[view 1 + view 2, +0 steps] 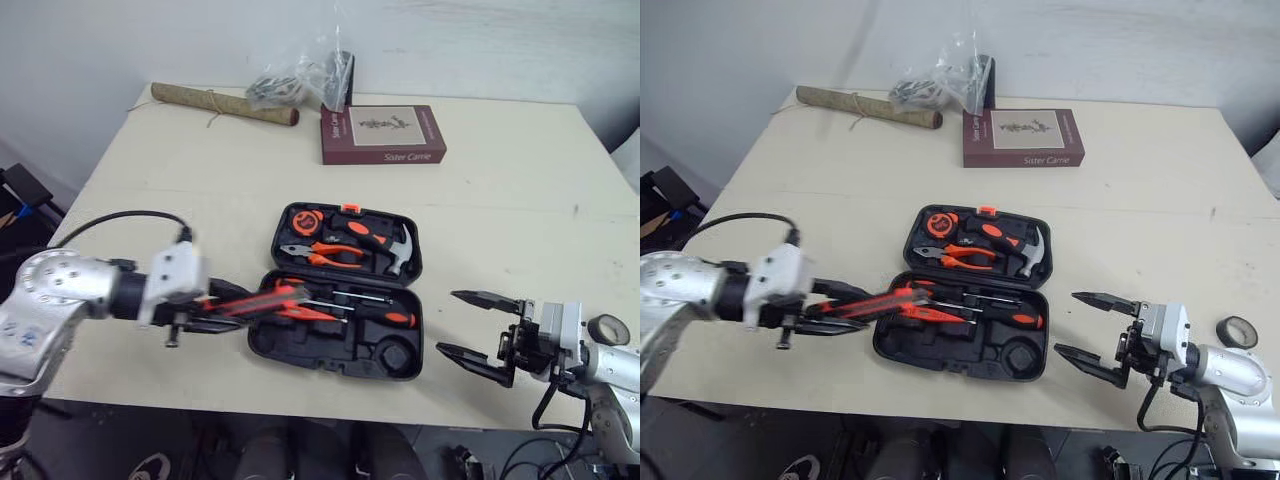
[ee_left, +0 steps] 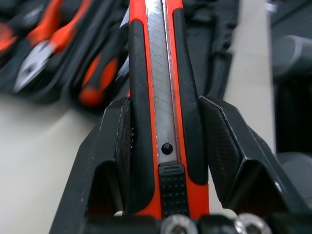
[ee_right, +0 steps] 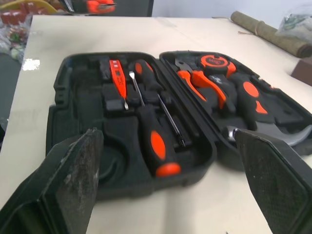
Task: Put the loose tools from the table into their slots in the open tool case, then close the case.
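Note:
The black tool case [image 1: 335,345] lies open mid-table, holding pliers [image 1: 322,255], a hammer [image 1: 385,245], a tape measure and screwdrivers [image 1: 365,310]. My left gripper [image 1: 215,310] is shut on an orange-and-black utility knife [image 1: 265,298], whose far end reaches over the left edge of the case's near half. In the left wrist view the knife [image 2: 163,97] runs straight out between both fingers [image 2: 222,146]. My right gripper [image 1: 475,325] stands open just right of the case, nothing between its fingers [image 3: 78,170].
A maroon book [image 1: 382,134], a rolled mat [image 1: 222,103] and a plastic bag [image 1: 300,80] lie along the table's far edge. A small round object [image 1: 1238,331] sits near the right edge beside my right arm.

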`<state>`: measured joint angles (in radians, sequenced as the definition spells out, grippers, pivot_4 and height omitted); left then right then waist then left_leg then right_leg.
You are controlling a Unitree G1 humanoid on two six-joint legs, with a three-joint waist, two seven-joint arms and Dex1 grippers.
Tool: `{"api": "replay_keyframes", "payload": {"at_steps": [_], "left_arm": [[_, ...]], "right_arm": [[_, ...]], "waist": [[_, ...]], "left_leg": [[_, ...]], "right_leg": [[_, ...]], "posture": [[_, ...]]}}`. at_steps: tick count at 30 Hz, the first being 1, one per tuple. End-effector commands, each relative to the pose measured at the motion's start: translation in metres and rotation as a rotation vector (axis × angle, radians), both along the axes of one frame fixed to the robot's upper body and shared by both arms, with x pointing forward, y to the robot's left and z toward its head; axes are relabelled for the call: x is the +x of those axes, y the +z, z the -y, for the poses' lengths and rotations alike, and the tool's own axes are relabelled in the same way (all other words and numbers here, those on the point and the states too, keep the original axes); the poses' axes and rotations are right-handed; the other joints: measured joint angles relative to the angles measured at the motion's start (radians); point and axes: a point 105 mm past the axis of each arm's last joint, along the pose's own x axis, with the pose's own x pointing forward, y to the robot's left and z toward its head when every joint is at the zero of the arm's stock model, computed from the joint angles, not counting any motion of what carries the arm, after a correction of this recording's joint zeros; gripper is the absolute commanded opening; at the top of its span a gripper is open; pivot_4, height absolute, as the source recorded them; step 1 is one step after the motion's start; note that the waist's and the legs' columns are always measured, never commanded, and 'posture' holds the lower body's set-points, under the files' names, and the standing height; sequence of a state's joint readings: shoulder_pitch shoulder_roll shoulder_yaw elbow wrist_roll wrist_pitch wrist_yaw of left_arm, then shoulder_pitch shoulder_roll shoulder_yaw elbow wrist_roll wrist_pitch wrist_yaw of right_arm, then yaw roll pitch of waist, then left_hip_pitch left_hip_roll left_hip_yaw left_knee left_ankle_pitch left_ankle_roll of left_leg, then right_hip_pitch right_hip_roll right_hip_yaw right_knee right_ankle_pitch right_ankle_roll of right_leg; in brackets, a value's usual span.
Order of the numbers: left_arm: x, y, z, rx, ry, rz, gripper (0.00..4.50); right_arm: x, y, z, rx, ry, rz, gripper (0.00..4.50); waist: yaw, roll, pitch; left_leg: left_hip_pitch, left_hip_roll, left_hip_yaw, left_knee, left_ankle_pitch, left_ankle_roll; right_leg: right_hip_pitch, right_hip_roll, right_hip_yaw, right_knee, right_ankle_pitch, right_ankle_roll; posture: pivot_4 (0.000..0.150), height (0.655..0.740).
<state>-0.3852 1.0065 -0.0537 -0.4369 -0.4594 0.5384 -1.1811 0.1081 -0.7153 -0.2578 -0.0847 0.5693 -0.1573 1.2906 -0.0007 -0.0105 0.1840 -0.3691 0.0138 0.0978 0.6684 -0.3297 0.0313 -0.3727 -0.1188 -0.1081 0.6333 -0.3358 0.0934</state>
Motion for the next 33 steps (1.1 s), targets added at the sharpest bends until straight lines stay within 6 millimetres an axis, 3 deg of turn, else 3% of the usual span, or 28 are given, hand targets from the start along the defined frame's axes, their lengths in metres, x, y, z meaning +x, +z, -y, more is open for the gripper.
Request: {"api": "replay_keyframes", "payload": {"at_steps": [1,4,10,20,27,33], "left_arm": [[0.002,-0.016,0.027,0.118,-0.083,-0.002,1.46],[0.011,-0.022,0.048,0.169,-0.122,0.025,1.46],[0.012,-0.035,0.067,0.250,-0.178,0.038,1.46],[0.012,-0.049,0.073,0.348,-0.162,0.061,1.46],[0.013,-0.053,0.087,0.299,-0.178,0.051,1.46],[0.018,-0.054,0.087,0.288,-0.146,0.057,1.46]], "right_arm": [[0.002,0.013,0.013,-0.038,-0.013,0.054,4.50],[-0.001,0.015,0.015,-0.048,-0.006,0.052,4.50],[-0.009,0.023,0.011,-0.043,-0.020,0.051,4.50],[-0.020,0.024,0.008,-0.048,-0.059,0.041,4.50],[-0.022,0.024,0.007,-0.044,-0.076,0.038,4.50],[-0.024,0.022,0.005,-0.044,-0.078,0.031,4.50]], "waist": [[0.002,0.000,0.000],[0.007,0.000,0.000],[0.018,0.000,0.000],[0.028,0.000,0.000],[0.031,0.000,0.000],[0.031,0.000,0.000]], "left_leg": [[0.000,0.000,0.000,0.000,0.000,0.000],[0.000,0.001,0.000,0.000,0.001,-0.001],[-0.001,0.002,0.000,0.002,0.001,-0.001],[-0.003,0.002,-0.004,0.009,0.000,0.000],[-0.001,0.002,-0.007,0.012,-0.001,0.002],[0.000,0.002,-0.008,0.013,-0.002,0.003]], "right_leg": [[0.000,0.003,0.001,0.000,0.000,0.000],[0.000,0.004,0.001,0.000,0.000,0.000],[-0.001,0.004,0.002,0.000,0.000,0.000],[0.002,0.003,0.001,0.000,0.000,0.000],[0.008,0.002,0.000,-0.006,0.000,0.000],[0.011,0.001,-0.001,-0.006,0.001,0.002]], "posture": [[0.150,0.7400],[0.150,0.7400],[0.150,0.7400],[0.150,0.7400],[0.150,0.7400],[0.150,0.7400]]}}
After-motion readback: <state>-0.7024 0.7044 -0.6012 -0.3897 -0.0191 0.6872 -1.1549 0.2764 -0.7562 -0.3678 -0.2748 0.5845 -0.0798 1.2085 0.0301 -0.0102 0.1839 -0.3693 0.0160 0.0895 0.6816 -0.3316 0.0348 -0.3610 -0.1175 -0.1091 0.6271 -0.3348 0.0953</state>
